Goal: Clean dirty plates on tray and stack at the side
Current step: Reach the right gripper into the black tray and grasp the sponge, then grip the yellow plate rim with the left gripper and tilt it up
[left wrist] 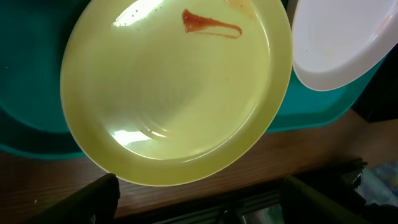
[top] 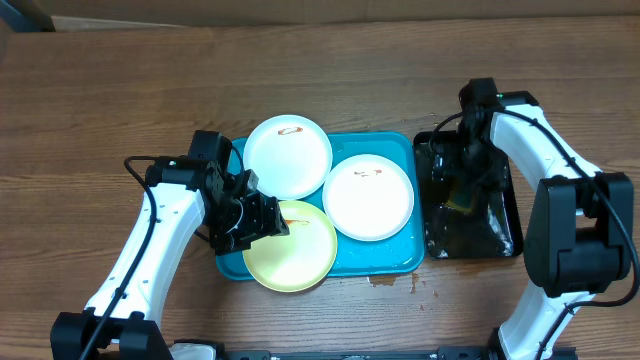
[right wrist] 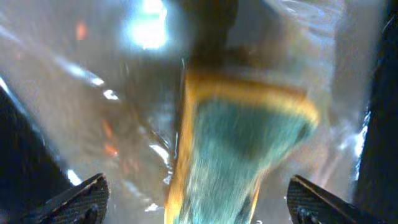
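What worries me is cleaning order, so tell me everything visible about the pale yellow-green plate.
The pale yellow-green round plate is shallow, glossy and plastic-looking, with a red-brown streak near one rim. It lies face up at the turquoise rectangular plastic tray's corner nearest the left arm, overhanging the rim above the wooden table. A white round plate reaches its edge; contact is unclear. The left pincer hovers open at its rim, not gripping.

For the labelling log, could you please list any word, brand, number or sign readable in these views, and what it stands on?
None readable: the yellow-green plate, far white plate, right white plate, turquoise tray, black tray and sponge bear no text. The plates' marks are smears, not writing.
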